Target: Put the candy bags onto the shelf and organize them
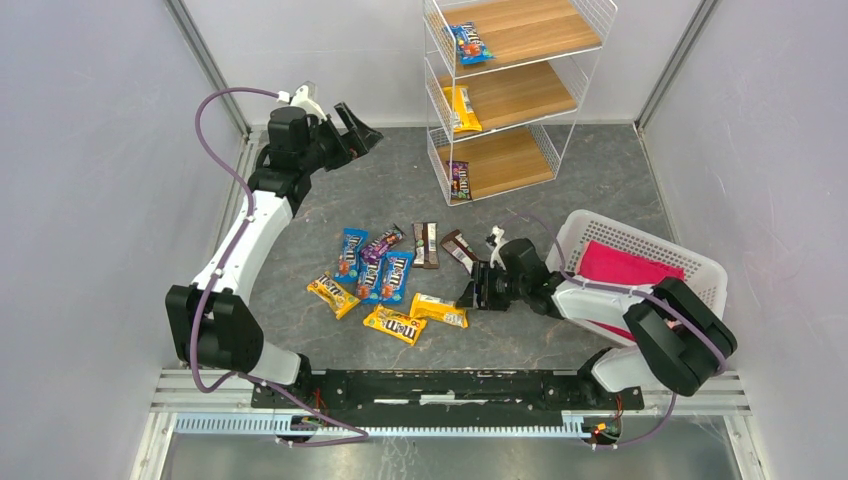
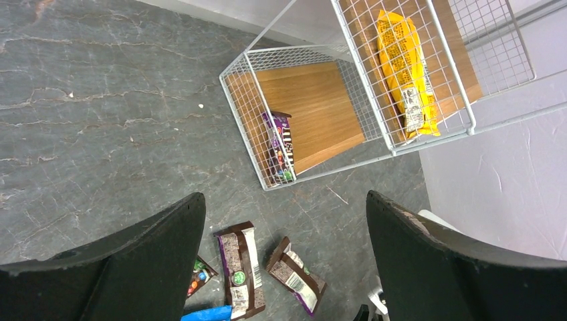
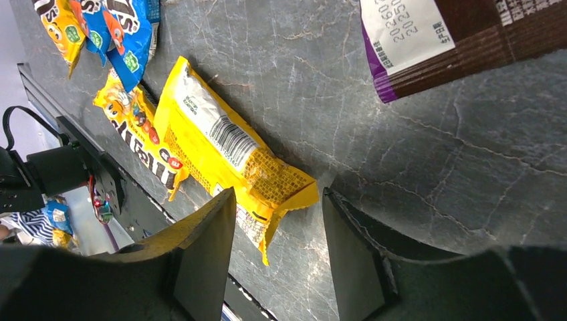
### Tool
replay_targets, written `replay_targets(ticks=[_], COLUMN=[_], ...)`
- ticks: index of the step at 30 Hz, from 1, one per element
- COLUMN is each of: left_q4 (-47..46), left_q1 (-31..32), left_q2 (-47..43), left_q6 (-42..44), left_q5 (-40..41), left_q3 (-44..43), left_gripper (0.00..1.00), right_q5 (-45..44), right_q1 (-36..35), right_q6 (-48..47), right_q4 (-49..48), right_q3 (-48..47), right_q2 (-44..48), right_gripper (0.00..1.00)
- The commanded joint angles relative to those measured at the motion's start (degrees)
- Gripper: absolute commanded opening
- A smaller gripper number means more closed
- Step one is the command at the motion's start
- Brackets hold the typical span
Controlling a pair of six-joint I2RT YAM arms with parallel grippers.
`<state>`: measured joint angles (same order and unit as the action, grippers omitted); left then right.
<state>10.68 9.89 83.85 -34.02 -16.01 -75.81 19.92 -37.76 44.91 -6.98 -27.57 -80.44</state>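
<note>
The white wire shelf (image 1: 590, 55) stands at the back with a blue bag (image 1: 467, 42) on the top tier, a yellow one (image 1: 461, 108) on the middle and a purple one (image 1: 459, 180) on the bottom. Several candy bags lie loose on the table: blue (image 1: 396, 277), purple (image 1: 381, 243), brown (image 1: 427, 244), yellow (image 1: 394, 324). My right gripper (image 1: 468, 295) is open and low at the right end of a yellow bag (image 1: 439, 310). In the right wrist view that bag's corner (image 3: 281, 184) lies between the fingertips of the gripper (image 3: 279, 195). My left gripper (image 1: 365, 130) is open, empty and raised at the back left.
A white lattice basket (image 1: 690, 262) holding a pink cloth (image 1: 625, 268) stands at the right, behind my right arm. The left wrist view shows the shelf (image 2: 247, 107) and two brown bags (image 2: 239, 271) below the open gripper (image 2: 284, 200). Grey walls enclose the table.
</note>
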Motion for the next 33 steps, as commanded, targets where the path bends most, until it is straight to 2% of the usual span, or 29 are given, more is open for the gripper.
replay_targets(ticks=[1, 6, 14, 21, 28, 33], left_q4=[-0.74, -0.74, -0.22, 0.13, 0.22, 0.27], left_q1=[0.22, 0.39, 0.99, 1.01, 1.01, 0.92], left_q2=[0.21, 0.33, 0.62, 0.18, 0.26, 0.69], left_q6=[2.52, 2.64, 3.4, 3.67, 3.69, 3.63], left_q5=[0.39, 0.53, 1.83, 2.18, 2.06, 1.81], left_q3=[-2.61, -2.5, -2.61, -3.0, -3.03, -3.11], left_gripper=[0.95, 0.95, 0.96, 0.96, 0.96, 0.96], right_q5=[-2.22, -1.62, -0.77, -2.84, -4.06, -5.18], right_q1=[-0.25, -0.5, -1.49, -2.19, -2.38, -2.5], right_q6=[-1.31, 1.13, 5.72, 8.92, 11.36, 12.06], right_q4=[4.52, 2.16, -4.09, -6.22, -10.01, -11.91], right_q3=[0.84, 3.07, 3.57, 5.02, 6.32, 6.9], right_q2=[1.91, 3.37, -0.07, -0.94, 0.4, 3.62], right_gripper=[0.58, 0.59, 0.57, 0.41, 0.15, 0.01])
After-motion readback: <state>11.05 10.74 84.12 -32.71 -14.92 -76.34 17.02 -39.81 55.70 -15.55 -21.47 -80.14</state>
